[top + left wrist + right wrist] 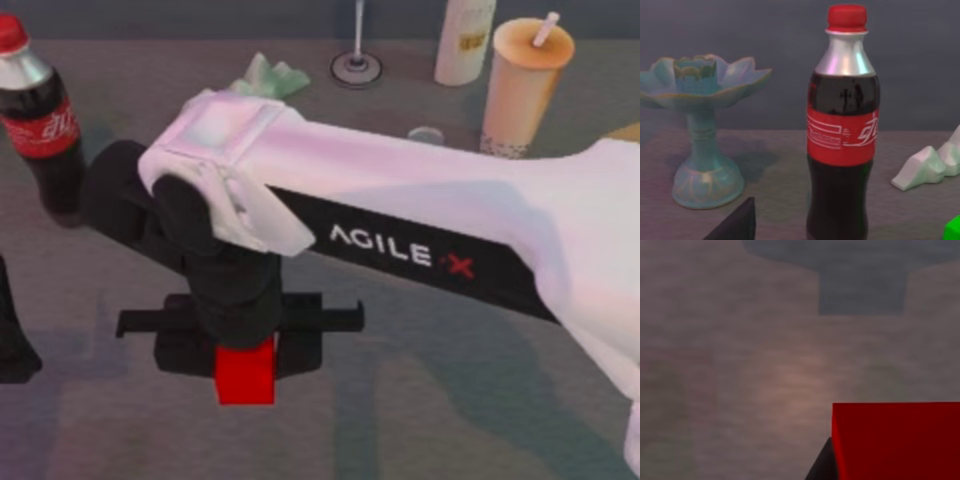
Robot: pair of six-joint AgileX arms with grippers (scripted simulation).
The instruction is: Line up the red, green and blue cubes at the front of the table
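Observation:
The red cube [245, 380] hangs in my right gripper [245, 365], which is shut on it over the left-middle of the grey table [450, 420]. My right arm reaches in from the right edge and covers much of the table. The right wrist view shows the red cube [895, 440] close up, with one dark finger [822, 465] against its side. A corner of the green cube [954, 231] shows in the left wrist view, to the right of the cola bottle. The blue cube is out of view. My left gripper [10, 345] stays parked at the table's left edge.
A cola bottle [40, 120] stands at the back left, close before my left wrist. A teal lotus-shaped stand [702, 130] and a pale rock ornament [268, 78] are near it. At the back right stand a white bottle [463, 40] and a straw cup [525, 85].

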